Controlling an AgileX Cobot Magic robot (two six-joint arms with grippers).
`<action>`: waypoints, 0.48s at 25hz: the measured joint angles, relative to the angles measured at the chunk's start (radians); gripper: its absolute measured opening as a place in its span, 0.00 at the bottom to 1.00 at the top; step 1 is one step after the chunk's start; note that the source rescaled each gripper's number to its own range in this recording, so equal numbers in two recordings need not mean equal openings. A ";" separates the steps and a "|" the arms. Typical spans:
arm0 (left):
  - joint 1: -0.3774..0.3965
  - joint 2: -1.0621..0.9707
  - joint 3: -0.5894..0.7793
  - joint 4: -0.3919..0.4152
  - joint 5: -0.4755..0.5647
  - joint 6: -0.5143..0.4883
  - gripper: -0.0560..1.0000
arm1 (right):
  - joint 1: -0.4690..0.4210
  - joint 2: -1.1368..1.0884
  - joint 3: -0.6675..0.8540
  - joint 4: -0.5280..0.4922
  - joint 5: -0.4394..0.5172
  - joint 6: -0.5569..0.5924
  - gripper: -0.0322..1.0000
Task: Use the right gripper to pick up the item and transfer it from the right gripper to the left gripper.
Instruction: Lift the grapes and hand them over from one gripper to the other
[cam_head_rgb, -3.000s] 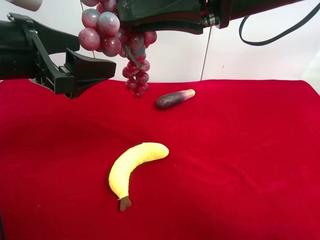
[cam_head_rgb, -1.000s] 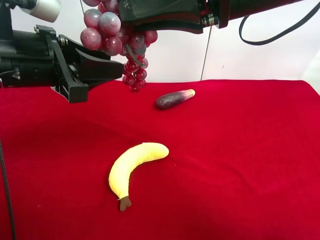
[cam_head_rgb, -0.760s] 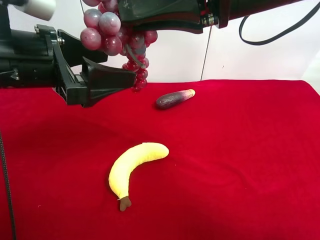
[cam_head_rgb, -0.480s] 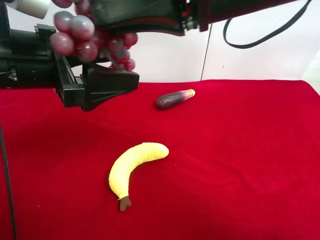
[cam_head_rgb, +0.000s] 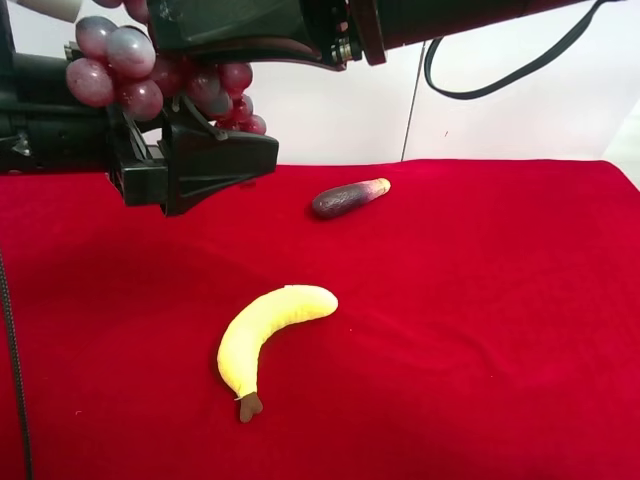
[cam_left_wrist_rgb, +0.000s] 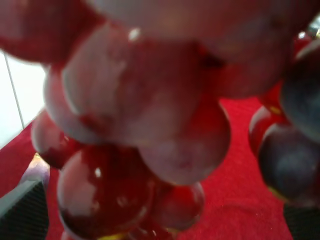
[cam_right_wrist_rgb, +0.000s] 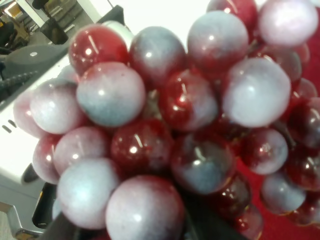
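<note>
Right tool (cam_head_rgb: 170, 35) pinches the toy grape bunch (cam_head_rgb: 130, 70). Left tool (cam_head_rgb: 235, 130), jaws spread, brackets the bunch's lower grapes and has not yet closed.

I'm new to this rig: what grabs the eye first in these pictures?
A bunch of toy grapes hangs high at the exterior view's upper left, held by the right gripper, between the open jaws of the left gripper. Below, a yellow banana lies on the red cloth, an eggplant-like piece beyond it.
</note>
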 joint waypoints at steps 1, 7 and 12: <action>0.000 0.000 -0.008 0.001 0.000 -0.002 0.93 | 0.000 0.000 0.000 0.001 0.000 0.000 0.06; 0.000 0.000 -0.069 0.030 0.000 -0.018 0.77 | 0.000 -0.001 -0.008 0.037 -0.004 0.000 0.05; 0.000 0.003 -0.078 0.034 0.003 -0.030 0.56 | 0.000 -0.003 -0.009 0.040 -0.010 0.000 0.05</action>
